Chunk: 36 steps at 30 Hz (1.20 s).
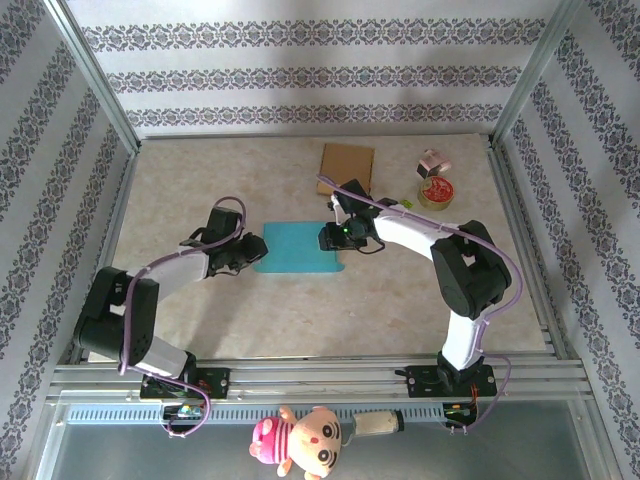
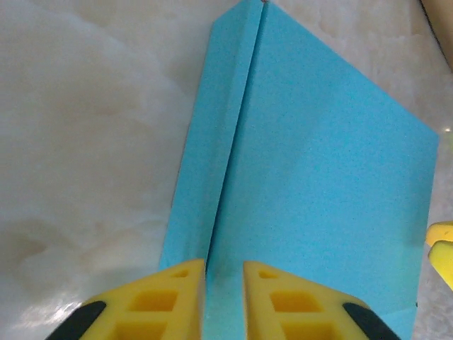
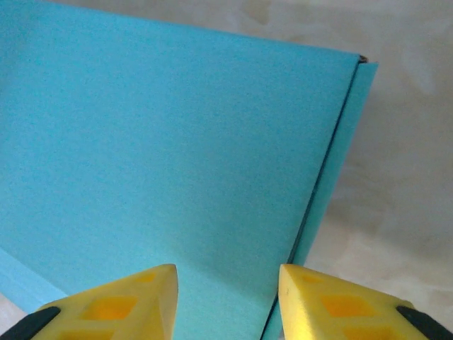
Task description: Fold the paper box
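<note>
**Top external view.** The blue paper box blank lies flat on the table, directly between the two tools. The left gripper is at the blank's left edge and the right gripper at its right edge. A brown cardboard sheet and a tape roll lie beyond the right gripper, well apart from the blank. Judged from its thin, creased look, the blank is light, stiff only along its panels, and likely to slide on the smooth tabletop. The free flap edges are the best places to take hold, with the other tool pinning the main panel.

**Left wrist view.** The left gripper has its jaws only narrowly parted. The crease between the narrow side flap and the main panel runs straight ahead into the gap. Nothing is visibly clamped, and contact with the paper cannot be told.

**Right wrist view.** The right gripper has its jaws moderately wide and holds nothing. The main panel spreads ahead and beneath, and its folded side flap lies ahead of the right-hand finger.
</note>
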Motion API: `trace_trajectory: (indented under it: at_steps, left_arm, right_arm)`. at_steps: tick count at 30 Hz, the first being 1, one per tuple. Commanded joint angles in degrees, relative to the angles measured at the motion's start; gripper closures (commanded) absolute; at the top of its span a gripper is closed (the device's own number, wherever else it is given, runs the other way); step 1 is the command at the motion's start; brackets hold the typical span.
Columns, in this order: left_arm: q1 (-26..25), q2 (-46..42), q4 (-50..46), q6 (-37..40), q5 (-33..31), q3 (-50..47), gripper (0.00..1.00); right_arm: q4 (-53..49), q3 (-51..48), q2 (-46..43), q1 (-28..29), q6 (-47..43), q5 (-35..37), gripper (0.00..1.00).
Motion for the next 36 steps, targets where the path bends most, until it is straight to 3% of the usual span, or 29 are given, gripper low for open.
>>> trace_trajectory:
  at_steps: [1,8,15,17,19,22,24,31,36]
  left_arm:
    - [-0.4,-4.2,-7.4,6.4,-4.6,3.0,0.75]
    - [-0.4,-4.9,-5.2,10.4,-9.8,3.9,0.59]
    - [-0.6,8.8,0.7,8.9,0.2,4.2,0.63]
    - [-0.8,10.7,3.3,8.0,0.6,2.4,0.69]
    - [-0.8,12.0,5.7,6.9,1.5,0.8,0.74]
    - [-0.8,11.8,6.7,6.2,1.9,-0.1,0.75]
    - [-0.8,10.2,6.4,6.2,1.6,-0.2,0.75]
    - [-0.5,0.9,4.2,6.2,-1.7,1.0,0.6]
    - [1.8,-3.5,4.5,4.9,-1.3,0.3,0.43]
  right_arm:
    - [0.4,-0.3,-2.6,0.2,-0.2,-0.9,0.55]
    - [2.5,-1.5,-5.9,-1.3,1.4,4.7,0.45]
    - [4.9,-3.3,1.1,-0.8,2.5,5.7,0.45]
    - [5.9,-4.4,2.3,-0.9,2.5,4.5,0.5]
    - [6.6,-5.0,3.5,-1.0,2.2,2.0,0.62]
    - [7.4,-5.9,3.6,-1.2,2.5,0.4,0.78]
    - [8.2,-6.5,2.9,-1.6,3.0,0.0,0.8]
    - [12.1,-10.2,1.0,-4.2,3.5,-1.8,0.79]
    - [22.0,-17.9,0.9,-9.4,1.5,-14.5,0.8]
